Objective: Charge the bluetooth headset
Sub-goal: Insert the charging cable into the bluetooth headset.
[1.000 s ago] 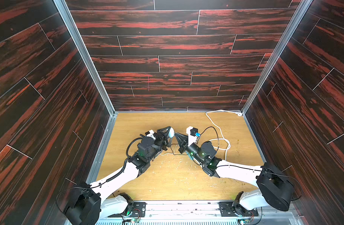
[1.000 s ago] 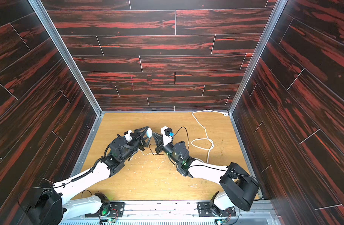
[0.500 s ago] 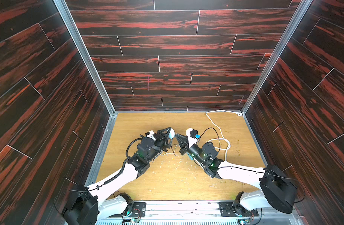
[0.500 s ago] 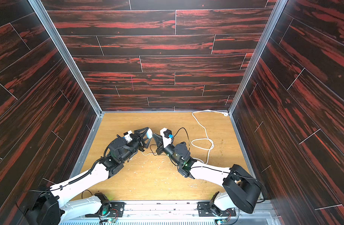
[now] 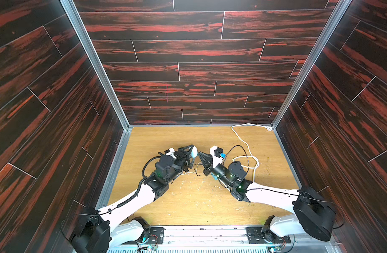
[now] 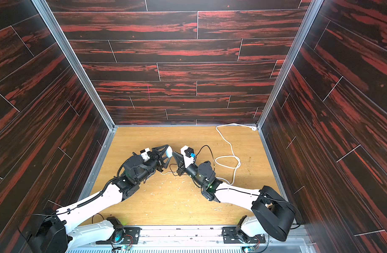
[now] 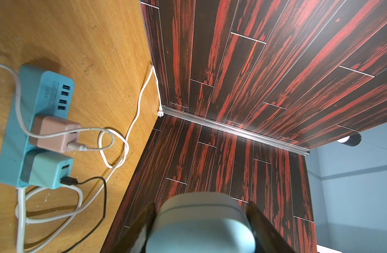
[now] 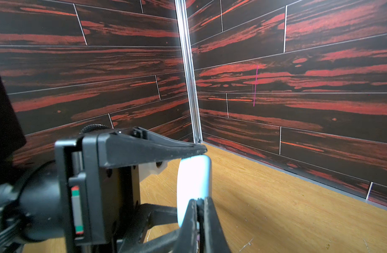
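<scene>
You are looking at the left gripper [image 5: 193,153] holding the pale blue earbud case [image 7: 201,225] between its 2 fingers, the jaws standing at a middling width against the case's sides. The case is hanging above the middle of the bench [image 5: 188,208], clear of the wood. The right gripper [image 8: 199,201] is sitting with its jaws pressed together, tips just beside the case; you cannot tell whether it is pinching a plug. A teal power strip [image 7: 10,135] is lying right of the bench's middle, carrying a pink charger [image 7: 54,133] and a green charger [image 7: 48,169]. A black cable [image 7: 103,197] is plugged into the green one, and a white cable [image 7: 134,116] is running to the far right corner.
</scene>
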